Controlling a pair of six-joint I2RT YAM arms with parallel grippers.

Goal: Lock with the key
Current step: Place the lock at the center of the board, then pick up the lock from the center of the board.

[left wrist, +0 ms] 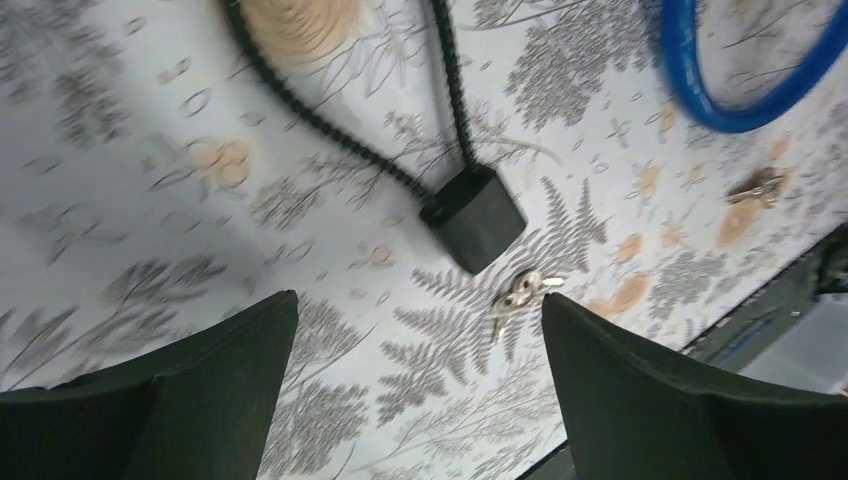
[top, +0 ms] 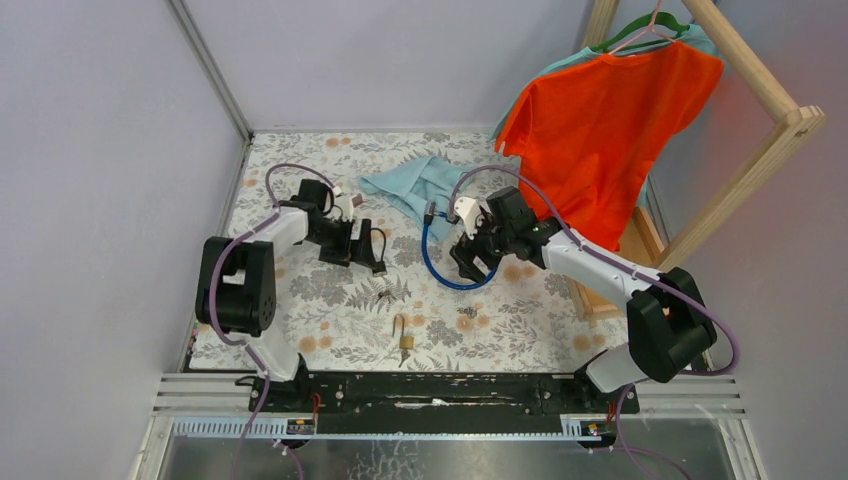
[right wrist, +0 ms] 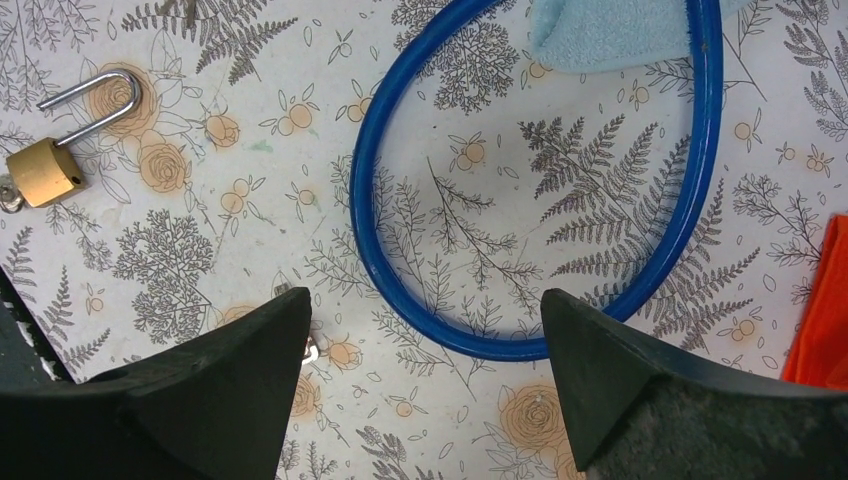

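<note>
A small grey key bunch (top: pixel 383 296) lies on the floral cloth, just below a black cable padlock (top: pixel 380 268). In the left wrist view the key bunch (left wrist: pixel 520 295) lies close to my right finger, nearer than the cable padlock. The brass padlock (top: pixel 404 340) lies near the front with its shackle open; the right wrist view shows it (right wrist: pixel 45 172) at far left. My left gripper (top: pixel 360 245) (left wrist: pixel 418 300) is open and empty above the cloth. My right gripper (top: pixel 470 262) (right wrist: pixel 423 300) is open and empty over a blue cable loop (right wrist: pixel 690 200).
A second small metal piece (top: pixel 466 318) lies right of the padlock, and something small and metal (right wrist: pixel 308 350) peeks out beside my right gripper's left finger. A light-blue cloth (top: pixel 415 185) lies at the back. An orange shirt (top: pixel 600 120) hangs on a wooden rack (top: pixel 770 150) at right.
</note>
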